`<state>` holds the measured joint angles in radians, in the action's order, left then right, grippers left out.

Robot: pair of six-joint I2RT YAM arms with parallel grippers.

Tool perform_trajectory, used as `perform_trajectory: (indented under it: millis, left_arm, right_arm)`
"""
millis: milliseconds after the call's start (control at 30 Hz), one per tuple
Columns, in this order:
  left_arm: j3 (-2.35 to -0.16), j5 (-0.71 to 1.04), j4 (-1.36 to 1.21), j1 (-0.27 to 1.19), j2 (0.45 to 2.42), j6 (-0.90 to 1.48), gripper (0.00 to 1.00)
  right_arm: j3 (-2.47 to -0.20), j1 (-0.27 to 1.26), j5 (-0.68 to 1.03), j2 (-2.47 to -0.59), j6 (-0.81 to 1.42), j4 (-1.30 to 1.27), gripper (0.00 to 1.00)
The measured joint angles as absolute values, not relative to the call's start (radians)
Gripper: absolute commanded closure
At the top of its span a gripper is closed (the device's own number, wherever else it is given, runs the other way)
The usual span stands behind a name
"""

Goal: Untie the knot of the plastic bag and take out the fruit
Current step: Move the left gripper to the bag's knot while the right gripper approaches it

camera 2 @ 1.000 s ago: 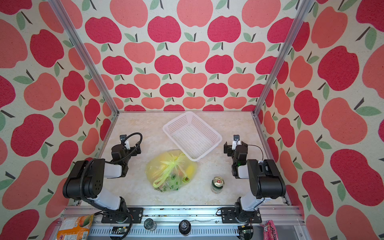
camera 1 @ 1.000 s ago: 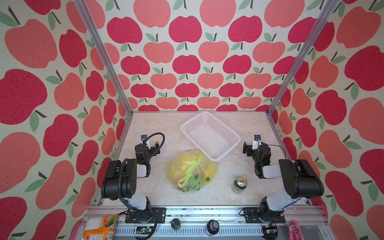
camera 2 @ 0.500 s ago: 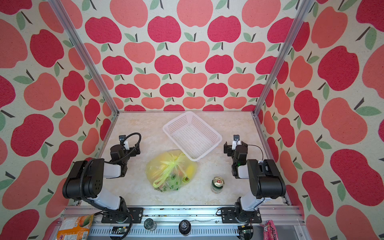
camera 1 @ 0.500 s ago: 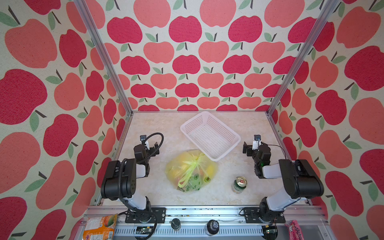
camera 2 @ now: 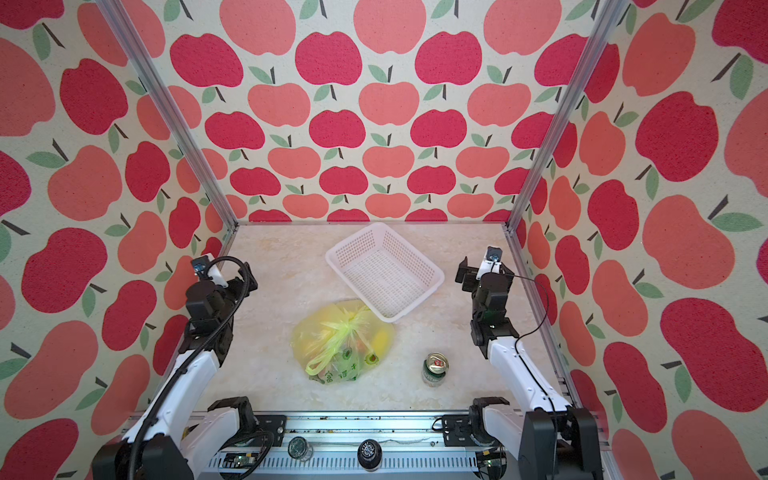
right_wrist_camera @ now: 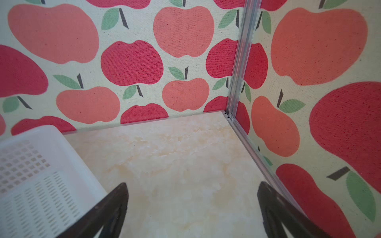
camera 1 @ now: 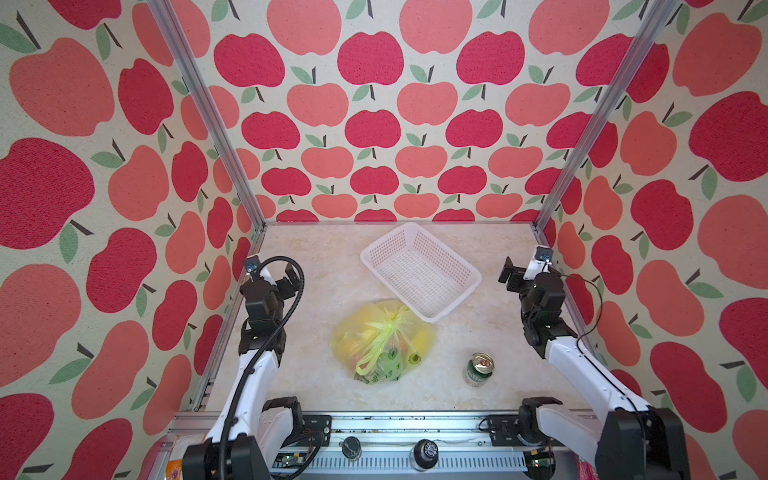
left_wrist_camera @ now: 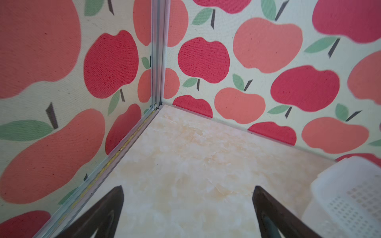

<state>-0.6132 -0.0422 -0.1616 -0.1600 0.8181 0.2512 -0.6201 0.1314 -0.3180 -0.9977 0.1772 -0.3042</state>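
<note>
Left tool (left_wrist_camera: 187, 188) and right tool (right_wrist_camera: 192, 183) stand released, well apart either side of the plastic bag (camera 1: 370, 338), its knot (camera 1: 394, 323) tied.

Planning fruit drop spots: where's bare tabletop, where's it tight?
Free: beige marbled tabletop left of the white mesh plastic basket and translucent yellow plastic bag, up to the left gripper; strip between basket and right gripper. Tight: bag against basket's near corner, green metal drink can close by.
</note>
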Motion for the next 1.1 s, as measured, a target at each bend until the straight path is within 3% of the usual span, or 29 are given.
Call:
perform_trajectory:
  millis: [167, 367, 600, 733, 933, 1100]
  left_arm:
    - [-0.707, 0.029, 0.106, -0.217, 0.51, 0.44, 0.01]
    - [-0.706, 0.095, 0.347, -0.271, 0.457, 0.535, 0.01]
    - [-0.706, 0.234, 0.446, -0.273, 0.501, 0.532, 0.02]
    - [-0.699, 0.324, 0.467, -0.25, 0.515, 0.506, 0.15]
    - [-0.693, 0.299, 0.494, 0.008, 0.51, 0.489, 0.2]
    - [-0.695, 0.149, 0.505, 0.306, 0.556, 0.469, 0.2]
  right_arm:
    - [-0.617, 0.035, -0.16, -0.779, 0.402, -0.177, 0.01]
    - [-0.481, -0.017, 0.036, -0.625, 0.528, -0.191, 0.01]
    - [-0.626, 0.26, 0.069, -0.732, 0.432, -0.135, 0.01]
    - [-0.674, 0.46, 0.039, -0.825, 0.334, -0.117, 0.02]
    - [-0.733, 0.712, -0.007, -0.987, 0.19, -0.109, 0.04]
    - [-0.732, 0.789, -0.025, -1.034, 0.117, -0.111, 0.06]
